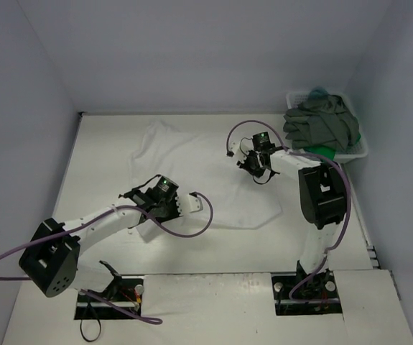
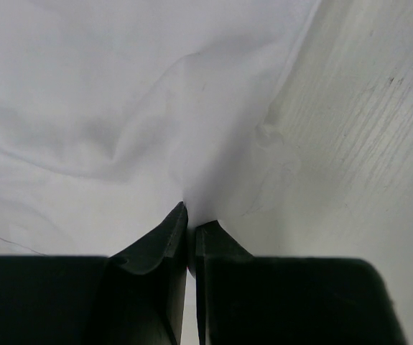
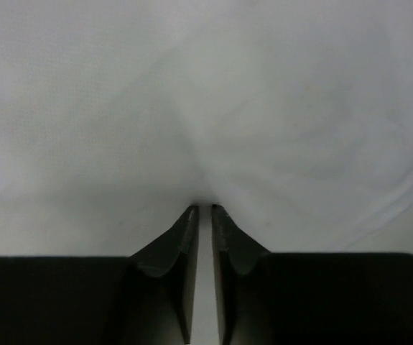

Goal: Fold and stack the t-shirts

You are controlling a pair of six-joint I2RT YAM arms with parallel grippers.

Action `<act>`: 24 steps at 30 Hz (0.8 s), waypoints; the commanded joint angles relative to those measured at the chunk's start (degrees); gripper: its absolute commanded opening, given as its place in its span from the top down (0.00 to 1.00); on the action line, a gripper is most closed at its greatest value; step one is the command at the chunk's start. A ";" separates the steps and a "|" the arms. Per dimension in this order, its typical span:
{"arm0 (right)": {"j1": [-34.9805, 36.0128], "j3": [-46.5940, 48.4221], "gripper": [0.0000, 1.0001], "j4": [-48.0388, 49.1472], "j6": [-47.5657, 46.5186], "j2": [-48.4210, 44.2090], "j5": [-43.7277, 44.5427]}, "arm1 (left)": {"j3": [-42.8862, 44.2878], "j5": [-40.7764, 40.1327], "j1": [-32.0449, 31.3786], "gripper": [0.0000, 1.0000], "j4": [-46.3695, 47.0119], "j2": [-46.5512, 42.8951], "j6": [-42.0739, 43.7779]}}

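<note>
Top external shows the plain white cloth t-shirt (image 1: 206, 169) spread on the table (image 1: 98, 165), left gripper (image 1: 186, 203) clamped on it and right gripper (image 1: 256, 171) slightly open over it; I judge the first fold needs a level joint lift.

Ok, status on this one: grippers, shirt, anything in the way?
Left gripper shut on white t-shirt. Right gripper slightly open over it, empty. Dark grey shirt piled in basket, out of the way.

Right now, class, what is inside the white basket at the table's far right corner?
In the basket: a dark grey shirt heaped on top, green cloth under it, a teal bit behind. Anything deeper is covered.
</note>
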 commanded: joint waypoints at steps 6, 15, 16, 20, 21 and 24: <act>-1.46 -4.17 0.55 -3.75 1.82 -4.85 -1.60 | 0.74 0.89 0.24 0.97 0.69 -1.49 -1.74; 0.29 -5.05 0.52 -13.06 4.29 -28.06 -7.58 | 1.35 0.89 0.24 0.97 0.61 -1.41 -2.36; 1.95 -5.40 0.52 -15.94 4.12 -30.86 -7.75 | 1.35 0.71 0.24 0.97 0.69 -1.32 -2.19; 11.43 -10.57 0.57 -20.89 4.11 -37.71 -2.50 | 1.88 0.62 0.24 0.97 0.69 -0.88 -2.18; 14.59 -12.67 0.57 -21.68 4.11 -38.96 0.13 | 2.14 0.53 0.24 0.97 0.61 -0.79 -2.18; 25.24 -21.64 0.57 -22.21 4.99 -42.39 9.28 | 2.14 0.10 0.24 0.97 0.61 -0.70 -1.75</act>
